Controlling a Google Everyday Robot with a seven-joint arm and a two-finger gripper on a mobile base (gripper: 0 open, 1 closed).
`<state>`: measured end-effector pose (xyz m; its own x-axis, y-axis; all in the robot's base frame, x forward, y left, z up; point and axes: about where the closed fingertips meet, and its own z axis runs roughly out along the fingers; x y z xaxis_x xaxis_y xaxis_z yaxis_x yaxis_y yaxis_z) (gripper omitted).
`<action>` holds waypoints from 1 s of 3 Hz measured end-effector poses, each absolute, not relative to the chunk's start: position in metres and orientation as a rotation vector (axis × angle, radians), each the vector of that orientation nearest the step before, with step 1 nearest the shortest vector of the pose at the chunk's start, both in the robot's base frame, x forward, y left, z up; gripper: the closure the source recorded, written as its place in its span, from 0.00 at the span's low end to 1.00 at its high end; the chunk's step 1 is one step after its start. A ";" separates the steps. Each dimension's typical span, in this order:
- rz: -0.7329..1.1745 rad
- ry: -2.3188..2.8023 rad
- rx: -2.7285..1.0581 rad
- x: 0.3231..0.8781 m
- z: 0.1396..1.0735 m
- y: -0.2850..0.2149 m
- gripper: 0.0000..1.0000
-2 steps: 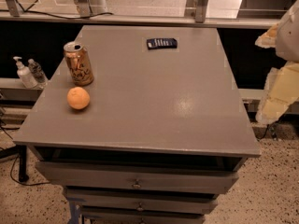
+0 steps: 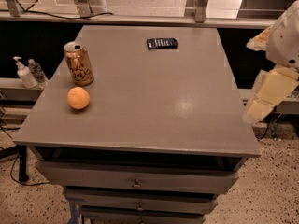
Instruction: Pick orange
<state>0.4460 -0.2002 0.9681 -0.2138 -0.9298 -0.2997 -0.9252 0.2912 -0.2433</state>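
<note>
**Orange point(image 2: 78, 98) on the left of the desk point(image 2: 154, 120), gripper point(image 2: 262, 101) off to the right**

Round, so no long axis or heading to tell. Just in front of the upright drink can point(image 2: 78, 63), not touching it. Small dark device point(image 2: 161, 43) near the far edge. Gripper beside the desk's right edge, off the surface; fully open. Versus a moment ago: orange and can unmoved, gripper edged slightly deskward.
</note>
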 end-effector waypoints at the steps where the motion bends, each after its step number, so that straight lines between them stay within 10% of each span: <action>1: 0.159 2.057 -1.582 0.466 0.953 -0.153 0.00; 3: 0.418 1.738 -1.502 0.500 0.943 -0.033 0.00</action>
<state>0.5005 -0.0332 0.9431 0.0087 -0.6809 -0.7323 -0.9393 0.2456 -0.2396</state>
